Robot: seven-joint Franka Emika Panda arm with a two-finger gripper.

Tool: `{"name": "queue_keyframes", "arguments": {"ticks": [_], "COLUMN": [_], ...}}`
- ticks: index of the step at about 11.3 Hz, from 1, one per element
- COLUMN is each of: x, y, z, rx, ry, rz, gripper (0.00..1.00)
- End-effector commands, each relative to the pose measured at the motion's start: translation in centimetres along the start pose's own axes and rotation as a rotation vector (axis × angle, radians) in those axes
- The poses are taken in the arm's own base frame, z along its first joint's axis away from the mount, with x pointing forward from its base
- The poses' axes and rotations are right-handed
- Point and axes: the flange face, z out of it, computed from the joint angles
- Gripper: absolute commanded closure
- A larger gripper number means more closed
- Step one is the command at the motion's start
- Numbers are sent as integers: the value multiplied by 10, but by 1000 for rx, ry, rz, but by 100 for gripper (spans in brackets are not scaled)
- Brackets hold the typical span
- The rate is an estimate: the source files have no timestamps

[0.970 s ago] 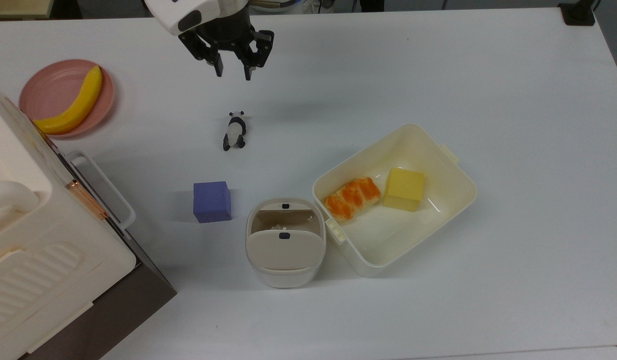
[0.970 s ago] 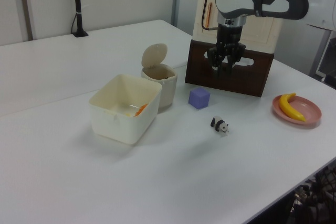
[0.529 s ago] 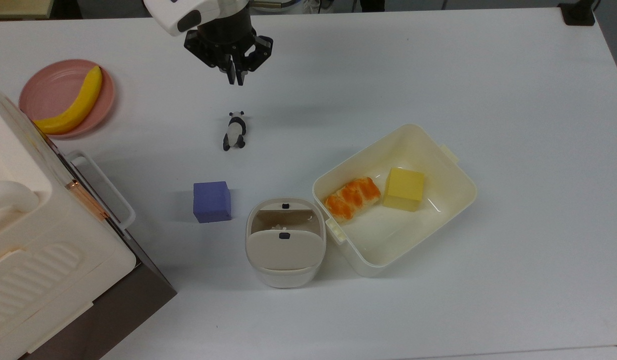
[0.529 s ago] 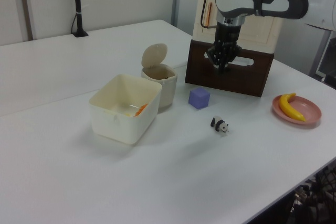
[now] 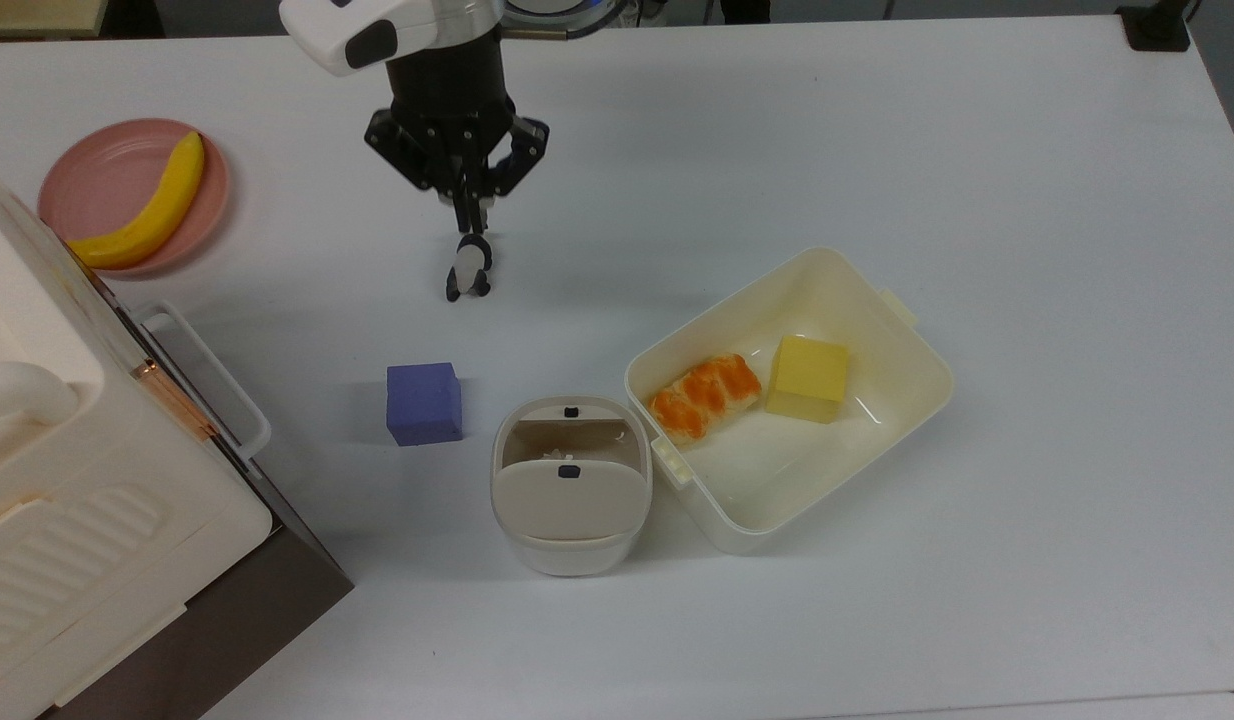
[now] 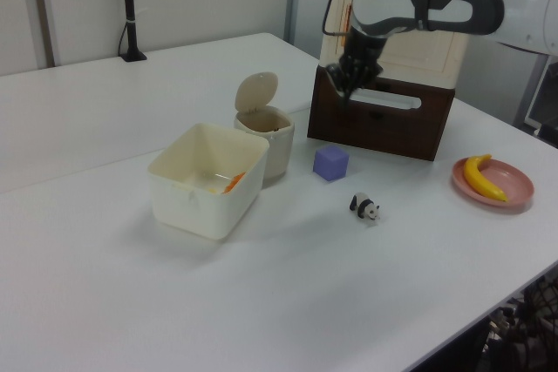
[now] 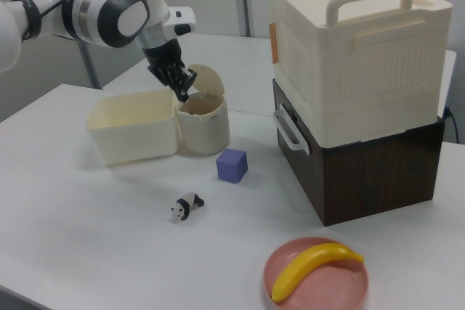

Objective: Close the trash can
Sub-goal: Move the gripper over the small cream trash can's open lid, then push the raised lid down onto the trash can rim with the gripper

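Observation:
The trash can [image 5: 571, 520] is a small white bin near the table's middle, with its beige lid [image 5: 569, 500] hinged up and the inside showing. It also stands in the left view [image 6: 268, 147] and in the right view [image 7: 204, 127], lid [image 7: 206, 78] upright. My gripper [image 5: 470, 212] is shut with nothing in it and hangs above the table. In the top view it is just above the panda toy [image 5: 467, 270], well up from the bin. In the right view the gripper [image 7: 182, 94] overlaps the bin's open rim. In the left view the gripper [image 6: 342, 95] is to the bin's right.
A cream food tub [image 5: 907, 400] holding bread and a yellow block touches the bin's right side in the top view. A purple cube [image 5: 424, 403] lies to the bin's left. A big white appliance [image 5: 67, 500] fills the lower left. A banana on a pink plate [image 5: 97, 160] sits upper left.
The fingers went from open to shut. The gripper then moved down the top view toward the panda toy and leftward in the left view. The bin's lid stayed up.

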Motion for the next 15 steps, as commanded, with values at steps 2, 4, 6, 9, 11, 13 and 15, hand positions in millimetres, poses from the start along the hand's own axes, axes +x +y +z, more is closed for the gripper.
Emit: {"name": "queue_keyframes", "arguments": {"ticks": [2,4,6,9,11,13,15], "x": [74,101,107,117,112,103,93], "y": [-33,-67,-91,-115,-111,-101,-91], "z": [-9,11,32,61,77,92,92], "rx": [55,112,153,160,133,69,29], "ry": [306,505,608,604,524,349,200], "rz": [67,111,134,107,102,39,-24], "gripper": [95,100,100,100,100,100,100]}}
